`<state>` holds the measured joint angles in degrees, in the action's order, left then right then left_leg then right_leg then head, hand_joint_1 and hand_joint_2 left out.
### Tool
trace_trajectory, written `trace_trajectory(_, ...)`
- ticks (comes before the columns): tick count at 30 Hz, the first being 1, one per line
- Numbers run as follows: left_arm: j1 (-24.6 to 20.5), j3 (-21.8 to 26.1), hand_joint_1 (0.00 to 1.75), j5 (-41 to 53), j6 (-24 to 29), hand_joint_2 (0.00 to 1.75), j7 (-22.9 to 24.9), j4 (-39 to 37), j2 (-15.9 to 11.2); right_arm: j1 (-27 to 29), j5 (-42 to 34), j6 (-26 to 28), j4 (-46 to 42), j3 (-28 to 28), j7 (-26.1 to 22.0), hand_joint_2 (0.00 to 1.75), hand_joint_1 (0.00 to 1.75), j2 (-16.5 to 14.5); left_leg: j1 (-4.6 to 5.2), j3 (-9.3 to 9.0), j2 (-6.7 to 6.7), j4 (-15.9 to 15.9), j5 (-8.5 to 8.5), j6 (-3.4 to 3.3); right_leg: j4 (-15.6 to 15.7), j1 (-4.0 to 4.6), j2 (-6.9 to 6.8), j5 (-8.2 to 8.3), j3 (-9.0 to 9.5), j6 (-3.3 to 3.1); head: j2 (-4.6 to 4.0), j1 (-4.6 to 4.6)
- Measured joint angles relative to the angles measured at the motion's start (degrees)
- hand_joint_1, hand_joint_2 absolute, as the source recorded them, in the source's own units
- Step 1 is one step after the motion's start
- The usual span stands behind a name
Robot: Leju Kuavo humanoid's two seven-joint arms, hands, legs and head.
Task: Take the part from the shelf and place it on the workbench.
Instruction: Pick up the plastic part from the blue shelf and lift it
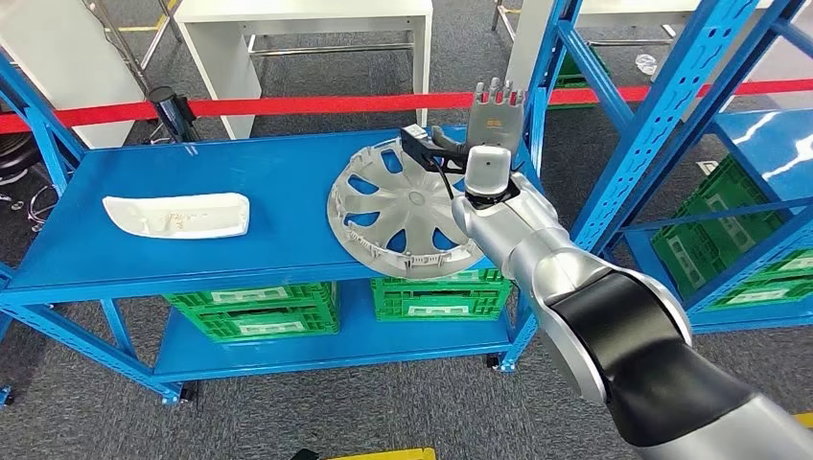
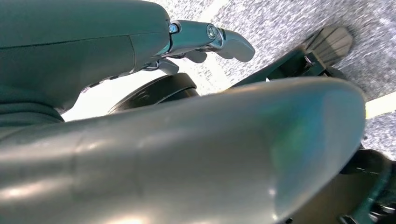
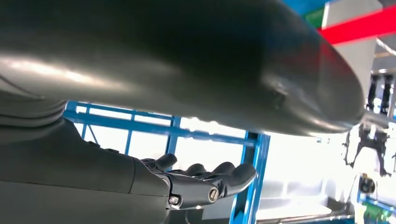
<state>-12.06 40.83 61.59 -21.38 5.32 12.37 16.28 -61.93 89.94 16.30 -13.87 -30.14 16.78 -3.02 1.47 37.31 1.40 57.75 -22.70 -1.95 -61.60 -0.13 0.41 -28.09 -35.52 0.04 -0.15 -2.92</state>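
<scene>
Head view shows right hand (image 1: 494,120) fingers (image 1: 497,96) apart above hubcap (image 1: 407,206).

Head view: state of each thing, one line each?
Hubcap: lying on the shelf top, its edge past the front lip.
White part: flat on the shelf top, untouched.
Right hand: fingers straight, above the hubcap's far edge, holding nothing.
Green crates: on the lower shelf.
</scene>
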Motion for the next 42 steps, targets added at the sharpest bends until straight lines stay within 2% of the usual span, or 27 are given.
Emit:
trace_trajectory(1, 0.0, 0.0, 0.0, 0.0, 0.0, 0.0, 0.0, 0.0, 0.0, -0.1, 0.0, 0.0, 0.0, 0.0, 0.0, 0.0, 0.0, 0.0, 0.05, 0.0, 0.02, 0.2, -0.23, 0.19, 1.7, 0.12, -0.07, 0.8, 0.49, -0.34, 0.0, 0.03)
trace_trajectory(4, 0.0, 0.0, 0.0, 0.0, 0.0, 0.0, 0.0, 0.0, 0.0, -0.4, 0.0, 0.0, 0.0, 0.0, 0.0, 0.0, 0.0, -0.1, 0.14, 0.02, -0.03, 0.4, -0.55, 0.04, 2.7, 0.25, 0.08, 0.65, 1.06, -0.9, 0.0, 0.04)
trace_trajectory(7, -0.1, 0.0, 0.0, 0.0, 0.0, 0.0, 0.0, 0.0, 0.0, -1.0, 0.0, 0.0, 0.0, 0.0, -0.3, 0.0, 0.0, -0.1, 0.18, -0.21, -0.19, 0.3, -0.58, -0.07, 2.7, 0.24, 0.33, 0.62, 1.18, -0.93, 0.0, 0.05)
trace_trajectory(12, -0.1, -0.1, 0.0, 0.1, 0.0, 0.0, -0.1, -0.1, 0.0, -0.8, 0.0, 1.0, 0.0, -1.1, -3.5, 0.0, 0.0, -0.6, 0.15, -0.41, -0.26, 0.1, -0.51, 0.45, 2.7, 0.28, 0.36, 0.54, 1.3, -1.08, 0.01, 0.04)
trace_trajectory(23, -0.1, -0.5, 0.0, 0.5, 0.0, 0.0, 0.0, -0.1, 0.0, 1.4, 0.0, 1.7, 0.0, -3.7, -6.1, 0.0, 0.0, -2.3, 0.24, -0.43, -0.18, 0.1, -0.48, 0.5, 2.7, 0.22, 0.31, 0.53, 1.47, -1.1, 0.0, 0.02)
trace_trajectory(29, -0.1, -0.6, 0.0, 0.6, 0.0, 0.0, 0.0, -0.1, 0.0, 3.1, -0.2, 0.9, 0.0, -7.0, -8.9, 0.0, 0.0, -3.6, 0.27, -0.44, -0.17, 0.1, -0.48, 0.49, 2.8, 0.19, 0.3, 0.56, 1.55, -1.04, 0.0, 0.02)
trace_trajectory(32, -0.1, -0.7, 0.0, 0.8, 0.0, 0.0, 0.1, -0.1, 0.0, 4.5, -0.5, 2.3, 0.0, -8.6, -12.3, 0.0, 0.0, -5.4, 0.27, -0.44, -0.2, 0.1, -0.48, 0.49, 2.8, 0.19, 0.31, 0.57, 1.55, -1.04, 0.0, 0.02)
trace_trajectory(36, -0.2, -1.0, 0.0, 0.8, 0.0, 0.0, 0.9, -0.1, 0.0, 6.5, -0.8, 4.3, -0.1, -10.3, -16.1, 0.0, 0.0, -9.5, 0.25, -0.46, -0.24, 0.1, -0.49, 0.5, 2.8, 0.19, 0.35, 0.55, 1.54, -1.06, 0.0, 0.02)
trace_trajectory(42, -0.2, -1.0, 0.0, 0.7, 0.0, 0.0, 0.4, -0.1, 0.1, 8.3, -1.5, 4.5, -1.0, -12.4, -18.9, 0.0, 0.0, -14.5, 0.21, -0.46, -0.21, 0.1, -0.52, 0.54, 2.8, 0.22, 0.34, 0.48, 1.54, -1.15, 0.01, 0.03)
